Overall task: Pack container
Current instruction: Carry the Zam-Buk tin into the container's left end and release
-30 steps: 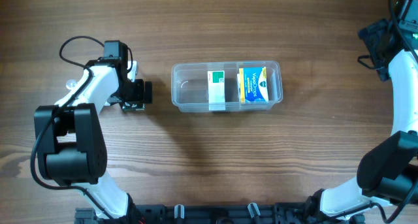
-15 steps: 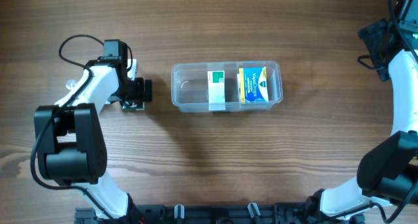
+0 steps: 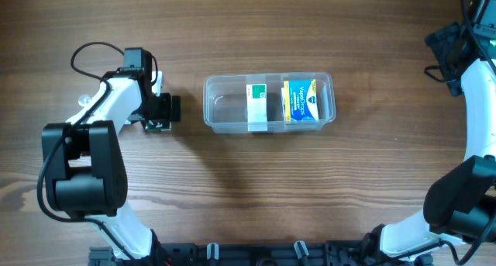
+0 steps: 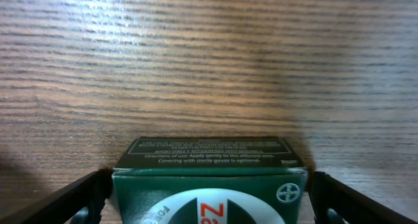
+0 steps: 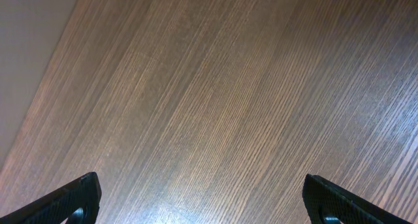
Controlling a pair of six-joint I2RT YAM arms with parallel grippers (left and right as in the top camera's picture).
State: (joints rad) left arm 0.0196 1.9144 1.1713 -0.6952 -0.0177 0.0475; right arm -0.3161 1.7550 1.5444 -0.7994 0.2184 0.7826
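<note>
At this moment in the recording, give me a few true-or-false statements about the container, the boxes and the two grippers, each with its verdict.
1. The container holds two boxes. True.
2. A dark green box sits between the fingers of the left gripper. True.
3. The right gripper grips a box. False: it is open over bare table, with nothing between its fingers.
4. The blue and yellow box lies outside the container. False: it is inside, at the end farther from the left arm.
5. The container's end nearer the left arm holds nothing. True.
</note>
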